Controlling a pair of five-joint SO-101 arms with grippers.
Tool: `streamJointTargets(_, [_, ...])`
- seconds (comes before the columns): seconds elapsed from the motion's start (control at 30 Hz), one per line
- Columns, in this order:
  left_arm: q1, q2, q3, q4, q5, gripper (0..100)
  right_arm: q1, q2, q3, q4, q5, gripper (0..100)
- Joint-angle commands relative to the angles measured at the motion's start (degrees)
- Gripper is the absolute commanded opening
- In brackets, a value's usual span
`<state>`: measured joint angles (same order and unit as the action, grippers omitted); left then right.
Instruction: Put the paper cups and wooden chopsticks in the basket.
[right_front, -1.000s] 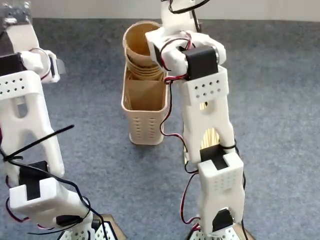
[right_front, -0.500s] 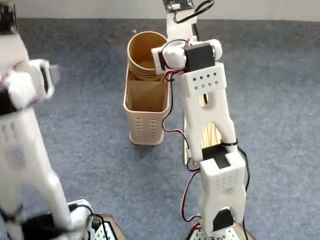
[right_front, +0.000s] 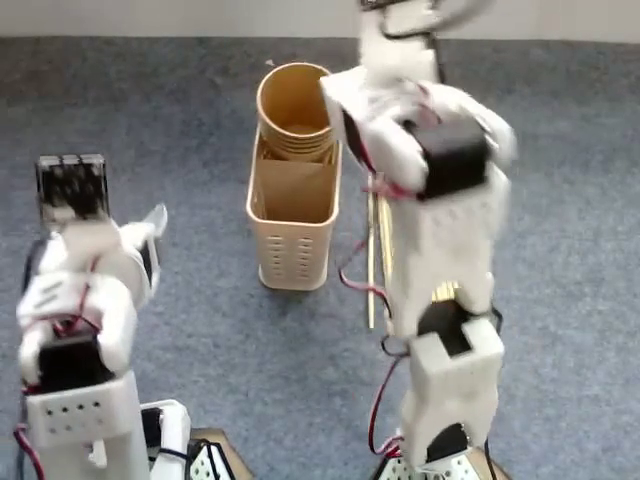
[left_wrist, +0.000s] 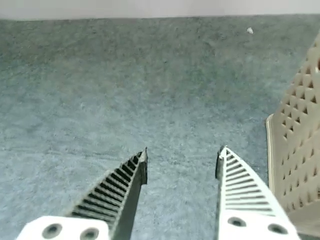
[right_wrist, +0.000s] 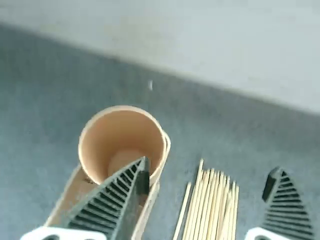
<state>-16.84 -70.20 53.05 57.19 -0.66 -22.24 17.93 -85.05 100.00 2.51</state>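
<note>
We judged the right gripper (right_wrist: 207, 172) nearer: its fingers were spread high up, clear of the wooden chopsticks (right_wrist: 212, 205), a bundle lying centre frame in the high view, long axis up-down, just right of the basket (right_front: 290, 255). The paper cups (right_front: 293, 100) stood in the basket. The left gripper (left_wrist: 182, 155), also spread, sat lower left, well apart.

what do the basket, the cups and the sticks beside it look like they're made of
Basket: likely moulded plastic, matt cream, with rows of slots in its wall. Cups: seemingly paper, matt tan, thin rims, nested. Chopsticks: probably bare wood or bamboo, pale and thin, no gloss visible.
</note>
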Motion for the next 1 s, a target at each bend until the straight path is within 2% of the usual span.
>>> streamJointTargets(0.0, [0.8,-8.4,9.4,-5.5,0.3,25,1.4,-7.5,-0.3,1.2,-0.2,35.4])
streamJointTargets(0.23, [1.0,-18.5,23.9,-15.0,0.3,25,7.2,-19.5,35.8,1.1,0.2,35.4])
streamJointTargets(0.4, [1.0,-22.7,33.9,-23.1,0.6,25,8.4,-28.9,65.5,0.0,7.7,35.4])
streamJointTargets(0.6, [1.0,-27.3,41.1,-26.9,0.6,25,16.7,-32.4,92.6,-21.0,10.8,35.4])
streamJointTargets(0.8, [0.7,-31.8,44.2,-25.3,0.4,25,17.8,-29.8,108.8,-41.4,10.8,35.4])
streamJointTargets(0.97, [0.8,-32.2,44.2,-23.3,0.4,25,17.3,-20.6,105.8,-46.6,10.5,35.4])
